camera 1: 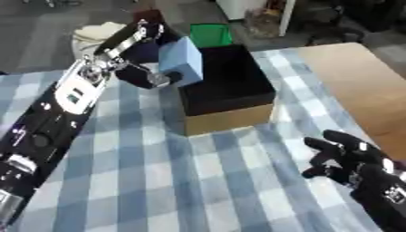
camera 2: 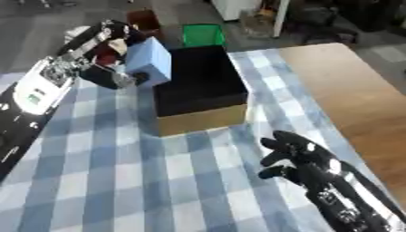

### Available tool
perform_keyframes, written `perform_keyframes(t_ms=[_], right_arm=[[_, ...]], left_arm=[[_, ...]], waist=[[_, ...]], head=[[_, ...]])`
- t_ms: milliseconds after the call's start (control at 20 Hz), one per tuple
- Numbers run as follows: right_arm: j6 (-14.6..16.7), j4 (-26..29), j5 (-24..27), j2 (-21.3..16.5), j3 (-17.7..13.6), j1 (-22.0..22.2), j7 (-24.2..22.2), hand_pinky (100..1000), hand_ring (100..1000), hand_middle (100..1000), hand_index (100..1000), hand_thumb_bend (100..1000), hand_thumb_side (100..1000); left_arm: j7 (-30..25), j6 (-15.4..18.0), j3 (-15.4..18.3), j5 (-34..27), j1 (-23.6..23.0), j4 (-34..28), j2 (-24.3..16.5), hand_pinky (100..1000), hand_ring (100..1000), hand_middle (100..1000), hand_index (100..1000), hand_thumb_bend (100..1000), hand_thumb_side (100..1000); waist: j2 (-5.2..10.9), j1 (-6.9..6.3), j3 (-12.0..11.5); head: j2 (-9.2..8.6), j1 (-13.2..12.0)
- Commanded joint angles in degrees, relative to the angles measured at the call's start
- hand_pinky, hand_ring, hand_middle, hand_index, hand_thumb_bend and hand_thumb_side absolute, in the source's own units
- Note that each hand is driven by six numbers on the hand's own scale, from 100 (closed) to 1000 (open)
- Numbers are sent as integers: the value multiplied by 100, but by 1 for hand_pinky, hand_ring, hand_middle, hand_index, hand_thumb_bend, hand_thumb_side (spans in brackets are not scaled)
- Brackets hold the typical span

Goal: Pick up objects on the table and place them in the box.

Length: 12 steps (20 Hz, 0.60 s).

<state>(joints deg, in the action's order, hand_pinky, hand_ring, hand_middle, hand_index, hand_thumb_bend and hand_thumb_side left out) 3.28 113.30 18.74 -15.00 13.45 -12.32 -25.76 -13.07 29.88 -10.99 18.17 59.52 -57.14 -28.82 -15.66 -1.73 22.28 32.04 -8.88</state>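
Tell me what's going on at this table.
The left robot hand is holding a light blue block at the left edge of an open cardboard box, seemingly about to drop it in. The box sits on a blue checked tablecloth, and its inside looks dark; nothing can be made out in it. The right robot hand rests idle near the lower right, fingers relaxed, holding nothing.

Your left arm runs up from the lower left corner, stretched long and straight toward the far side, its silver and white forearm panels facing up. At its end, your left hand is curled, fingers and thumb wrapped around what it carries, wrist bent slightly inward. Your right hand sits low at the right, fingers loosely spread and pointing up and left, holding nothing, its forearm trailing off toward the lower right corner.
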Motion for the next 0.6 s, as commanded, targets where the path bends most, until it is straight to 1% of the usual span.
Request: perform_keyframes(t_ms=[50,150,250,300,350,400,450,550,600], right_arm=[[3,129,38,-17,20,-93,-64,740,1000,679,948,100,661],[-5,129,36,-6,31,-112,-81,740,1000,679,948,100,663],[-14,129,33,1,34,-127,-88,741,1000,679,948,100,664],[-18,129,35,0,34,-135,-88,741,1000,679,948,100,664],[-22,129,38,-1,34,-145,-87,741,1000,679,948,100,663],[-28,129,44,-2,35,-150,-86,741,1000,679,947,100,664],[-31,129,49,-2,33,-151,-85,741,1000,679,947,100,663],[-30,129,55,-5,25,-145,-82,741,1000,679,947,100,663],[-33,129,56,-8,22,-137,-79,741,1000,679,946,100,662]], left_arm=[[162,71,88,278,159,108,29,769,480,365,549,364,112],[244,103,100,398,158,180,82,771,485,380,564,373,124],[317,129,102,516,149,228,128,773,513,449,618,413,149],[344,139,95,585,138,246,148,787,554,517,670,464,200],[337,153,75,668,124,257,166,794,577,563,698,493,231],[321,172,62,739,112,258,178,816,626,649,745,552,275],[294,203,45,810,94,246,186,834,661,705,771,603,316],[232,264,25,883,52,215,193,868,726,778,802,677,406],[198,285,18,878,31,195,193,875,736,784,805,691,429]], waist=[[66,-3,64],[42,-18,115],[30,-32,136],[29,-40,140],[30,-48,146],[31,-53,149],[36,-55,153],[50,-54,145],[60,-50,135]], head=[[-121,-50],[-148,-61],[-161,-71],[-164,-74],[-167,-76],[-170,-71],[-172,-67],[-167,-53],[-158,-44]])
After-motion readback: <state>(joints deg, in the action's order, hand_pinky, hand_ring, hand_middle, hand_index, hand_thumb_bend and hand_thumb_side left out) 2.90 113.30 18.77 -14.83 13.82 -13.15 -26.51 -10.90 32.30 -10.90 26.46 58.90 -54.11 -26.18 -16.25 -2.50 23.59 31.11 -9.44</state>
